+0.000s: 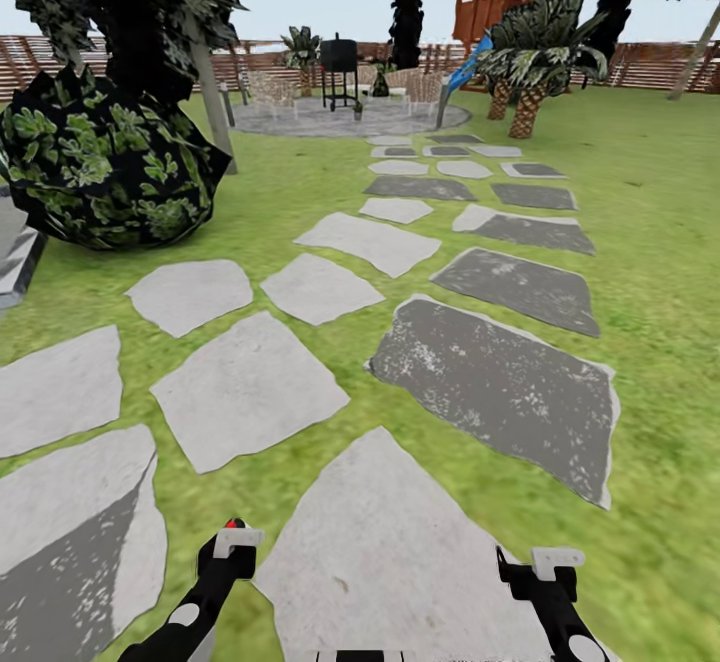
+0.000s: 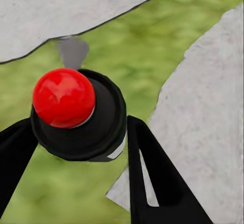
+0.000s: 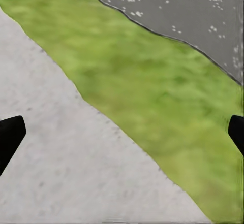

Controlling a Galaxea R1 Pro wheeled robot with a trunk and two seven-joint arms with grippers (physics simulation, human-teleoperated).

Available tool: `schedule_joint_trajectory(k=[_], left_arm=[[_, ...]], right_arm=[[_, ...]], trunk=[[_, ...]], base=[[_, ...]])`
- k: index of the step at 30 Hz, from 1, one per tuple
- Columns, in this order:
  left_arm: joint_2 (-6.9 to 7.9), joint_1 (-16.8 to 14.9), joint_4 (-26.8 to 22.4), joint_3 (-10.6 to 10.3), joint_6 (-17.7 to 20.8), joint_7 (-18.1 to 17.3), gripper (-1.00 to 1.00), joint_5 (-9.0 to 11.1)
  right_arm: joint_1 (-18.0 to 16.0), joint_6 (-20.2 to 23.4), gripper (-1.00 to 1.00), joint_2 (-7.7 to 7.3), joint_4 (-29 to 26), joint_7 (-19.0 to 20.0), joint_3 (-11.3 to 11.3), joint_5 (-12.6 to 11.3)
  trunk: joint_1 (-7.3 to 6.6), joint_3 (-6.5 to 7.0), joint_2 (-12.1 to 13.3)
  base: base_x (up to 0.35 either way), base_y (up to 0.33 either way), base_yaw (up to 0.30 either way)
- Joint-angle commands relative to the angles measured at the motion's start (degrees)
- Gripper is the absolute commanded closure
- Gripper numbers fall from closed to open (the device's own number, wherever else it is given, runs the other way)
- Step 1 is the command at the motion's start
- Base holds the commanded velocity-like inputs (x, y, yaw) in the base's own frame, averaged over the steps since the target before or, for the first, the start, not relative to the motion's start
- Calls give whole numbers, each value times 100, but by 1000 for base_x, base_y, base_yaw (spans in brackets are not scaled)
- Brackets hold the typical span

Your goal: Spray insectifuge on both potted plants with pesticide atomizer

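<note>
Pesticide atomizer clamped in left gripper, red top toward wrist camera. Right gripper spread wide, empty. Potted plant far ahead by grill, past stepping stones.

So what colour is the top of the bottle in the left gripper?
Glossy red, on the dark pesticide atomizer clamped in the left gripper; the left wrist view shows it best.

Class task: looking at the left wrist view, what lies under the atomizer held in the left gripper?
Under the pesticide atomizer, lawn and pale stepping stones show. The ground directly below its body is covered.

Red-topped pesticide atomizer between claw fingers
</note>
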Motion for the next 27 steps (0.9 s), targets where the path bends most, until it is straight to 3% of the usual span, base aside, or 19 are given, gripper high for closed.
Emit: schedule_joint_trajectory(k=[1, 16, 21, 27], left_arm=[[5, -1, 2, -4, -18, 1, 100, -13], [9, 4, 2, -3, -22, 1, 100, 8], [9, 5, 1, 4, -22, 1, 100, 9], [9, 6, 2, 3, -19, 1, 100, 9]], right_arm=[[-4, -17, -100, 0, 6, -16, 5, 3], [-4, -17, -100, 9, 40, -10, 14, 10], [-4, -17, -100, 22, 42, -9, 14, 3], [-4, -17, -100, 138, 42, -7, 14, 18]], trunk=[[-1, 2, -1], [-1, 99, -1], [-1, 131, -1], [-1, 170, -1]], base=[[6, 0, -231], [119, 0, -220], [282, 0, -217], [335, 0, -217]])
